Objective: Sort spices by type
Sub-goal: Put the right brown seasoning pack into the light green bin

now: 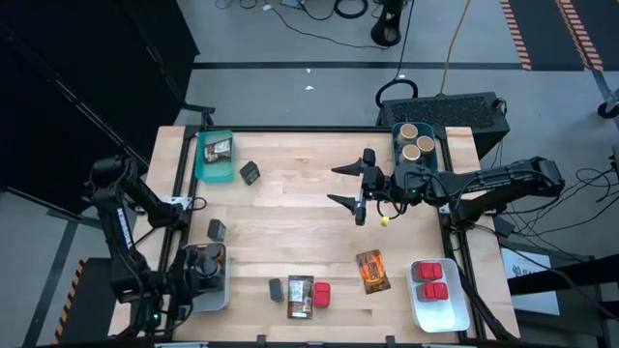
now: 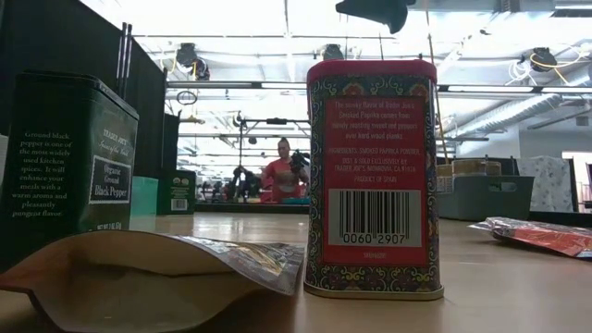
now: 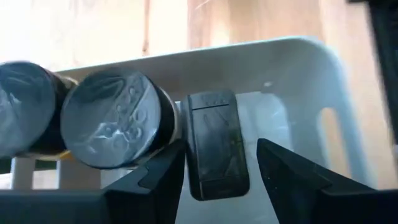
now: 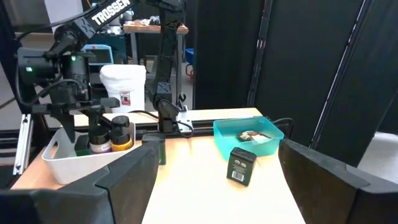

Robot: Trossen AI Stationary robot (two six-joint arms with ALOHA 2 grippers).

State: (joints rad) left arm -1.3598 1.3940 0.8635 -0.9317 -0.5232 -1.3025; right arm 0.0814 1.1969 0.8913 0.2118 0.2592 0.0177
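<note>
Over the white bin (image 1: 215, 290) at the tabletop's near-left corner, the left claw (image 3: 219, 163) hung low with its fingers parted around a dark tin (image 3: 215, 144); gaps showed on both sides of the tin, so it was not squeezed. Two foil-topped jars (image 3: 109, 118) stood in the same bin just beside the tin. Above the middle of the tabletop (image 1: 290, 208), toward the far-right side, the right claw (image 1: 348, 186) hovered with its fingers spread wide and nothing between them. A teal bin (image 1: 418, 164) at the far-right corner held three tan-topped cylinders (image 1: 416, 141). Another teal bin (image 1: 205, 166) at the far-left corner held a printed packet (image 1: 219, 150), and a dark tin (image 1: 250, 173) lay on the wood just beside it. One more dark tin (image 1: 217, 230) stood near the left edge, between that bin and the white bin. Along the near edge sat a small dark tin (image 1: 277, 288), a brown packet (image 1: 300, 296) and a red tin (image 1: 321, 295) close together. An orange packet (image 1: 372, 271) lay farther right, and a second white bin (image 1: 437, 314) at the near-right corner held red tins (image 1: 431, 280). From tabletop level, the red tin (image 2: 372, 176) stood upright beside the brown packet (image 2: 148, 277), with a black pepper tin (image 2: 69, 166) next to them.
</note>
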